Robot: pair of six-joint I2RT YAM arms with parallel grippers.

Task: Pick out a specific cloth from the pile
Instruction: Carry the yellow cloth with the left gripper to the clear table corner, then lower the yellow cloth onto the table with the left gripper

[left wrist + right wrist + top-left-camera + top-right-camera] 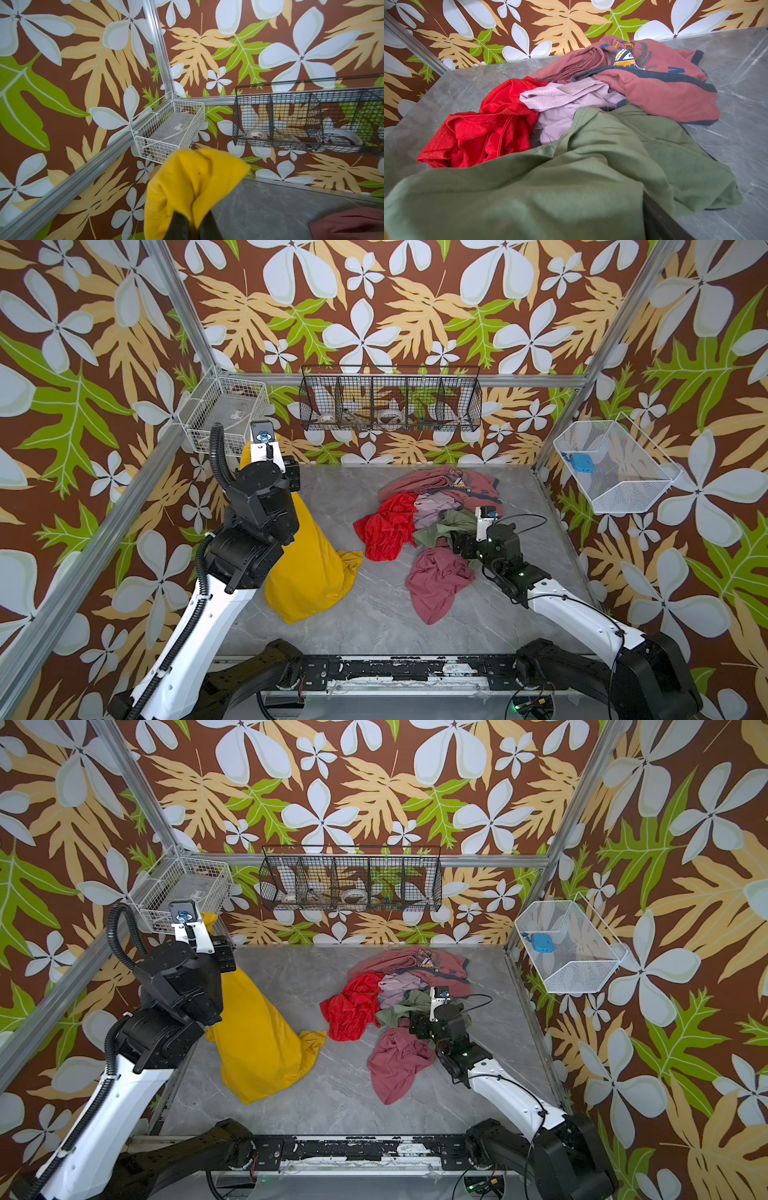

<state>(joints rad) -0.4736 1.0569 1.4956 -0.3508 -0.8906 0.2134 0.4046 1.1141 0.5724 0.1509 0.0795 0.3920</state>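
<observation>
**Left claw** (pixel 192 221): clamped tight on a bunched corner of the yellow cloth (pixel 307 568), high by the back-left corner.

**Cloth:** hangs in a long drape, apart from the pile (pixel 432 506). Its tail lies on the bench (pixel 365 626) just beside the red garment (pixel 388 526).

**Right claw** (pixel 455 541): jaws wide, gripping nothing that shows (olive garment (pixel 571 176) draped over it), low at the pile's near edge.

**Handling note:** best carried up and leftward with a firm pinch, so the tail lifts off without snagging the red fabric.
</observation>
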